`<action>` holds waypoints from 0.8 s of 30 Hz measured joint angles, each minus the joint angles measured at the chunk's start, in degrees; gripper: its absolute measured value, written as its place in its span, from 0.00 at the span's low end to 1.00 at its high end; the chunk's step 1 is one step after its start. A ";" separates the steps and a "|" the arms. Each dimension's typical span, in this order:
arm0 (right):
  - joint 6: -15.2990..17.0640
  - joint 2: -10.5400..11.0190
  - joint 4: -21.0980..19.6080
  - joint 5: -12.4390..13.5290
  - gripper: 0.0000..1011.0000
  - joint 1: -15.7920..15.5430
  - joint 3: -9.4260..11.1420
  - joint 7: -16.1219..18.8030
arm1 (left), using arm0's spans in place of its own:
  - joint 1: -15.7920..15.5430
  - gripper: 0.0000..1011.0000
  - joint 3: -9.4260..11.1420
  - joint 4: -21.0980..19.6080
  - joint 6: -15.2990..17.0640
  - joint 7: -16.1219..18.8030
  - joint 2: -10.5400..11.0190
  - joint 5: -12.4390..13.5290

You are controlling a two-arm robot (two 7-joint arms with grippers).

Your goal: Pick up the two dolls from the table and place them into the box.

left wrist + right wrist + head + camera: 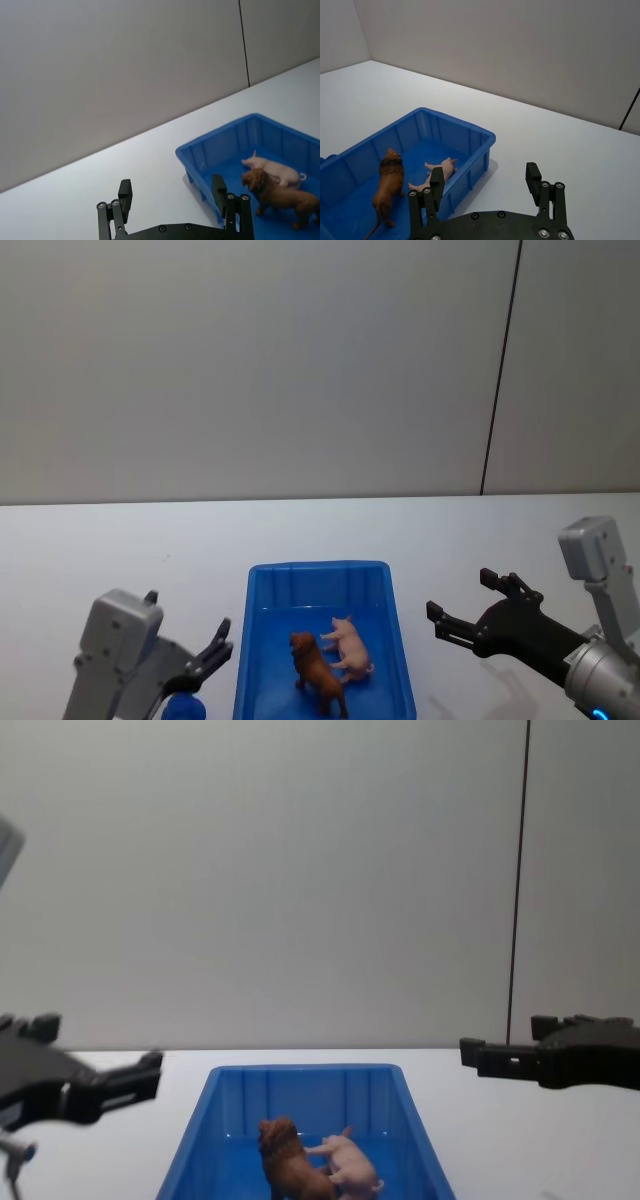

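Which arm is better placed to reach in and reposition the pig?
Right, likely. The pig lies in the right half of the box, nearest the open right end effector; the lion stands between it and the left end effector.

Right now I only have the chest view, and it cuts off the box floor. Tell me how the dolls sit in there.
Observer: The lion stands upright on its feet on the floor of the box.
Operator: Now the pig.
Observer: The pig lies on its side next to the lion, legs toward it.
Operator: Check the grippers.
Observer: The left gripper and the right gripper are both open and empty, outside the box.
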 joint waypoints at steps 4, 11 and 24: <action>-0.02 0.06 -0.05 0.02 0.99 -0.06 0.02 0.00 | 1.77 0.99 -0.20 -0.28 -0.45 0.81 1.02 -0.83; -0.04 0.11 -0.11 0.07 0.99 -0.12 0.05 0.00 | 4.06 0.99 -0.44 -0.21 -1.13 1.28 2.12 -2.17; -0.04 0.17 -0.19 0.09 0.99 -0.19 0.08 0.00 | 5.72 0.99 -0.53 2.47 -2.16 -1.31 2.09 -3.40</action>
